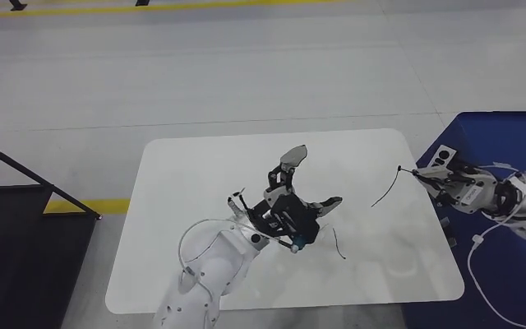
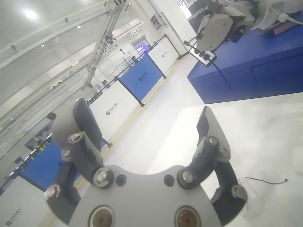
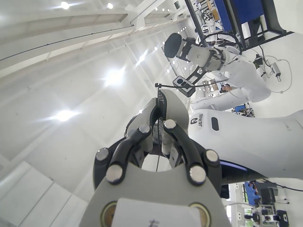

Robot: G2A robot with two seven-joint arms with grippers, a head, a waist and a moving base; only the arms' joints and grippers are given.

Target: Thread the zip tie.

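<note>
- A thin black plastic zip tie (image 1: 389, 191) hung in the air by the right edge of the white, round-cornered table (image 1: 205, 181), pinched in the right gripper (image 1: 423, 174).
- Seen from its own wrist, the right gripper (image 3: 159, 100) had its two pale fingers pressed together on the zip tie (image 3: 157, 85). The tie's small square head sat just past the fingertips.
- The left gripper (image 1: 311, 179) sat over the middle of the table, well apart from the held tie. Its two dark-padded fingers were spread wide with nothing between them, as the left wrist view confirmed (image 2: 144, 109).
- A second thin black tie (image 1: 337, 243) lay loose on the table near the left gripper.
- The step in hand looked like bringing the empty left gripper to the free tail so it could be fed into the head.
- To do it well, the left fingers would likely need to close close to the tail's tip, so that little limp strap was left to wander. The right gripper would need to keep the head steady and turned so that its slot faced the tip.
- Whether any strap had already passed through the head could not be told.
- The held tie's long axis ran on a diagonal, from the head near the table's right edge in toward the table's middle and the robot.
- It was bowed rather than straight. In the left wrist view its tail (image 2: 222, 77) drooped downward, with the tip pointing toward the tabletop.
</note>
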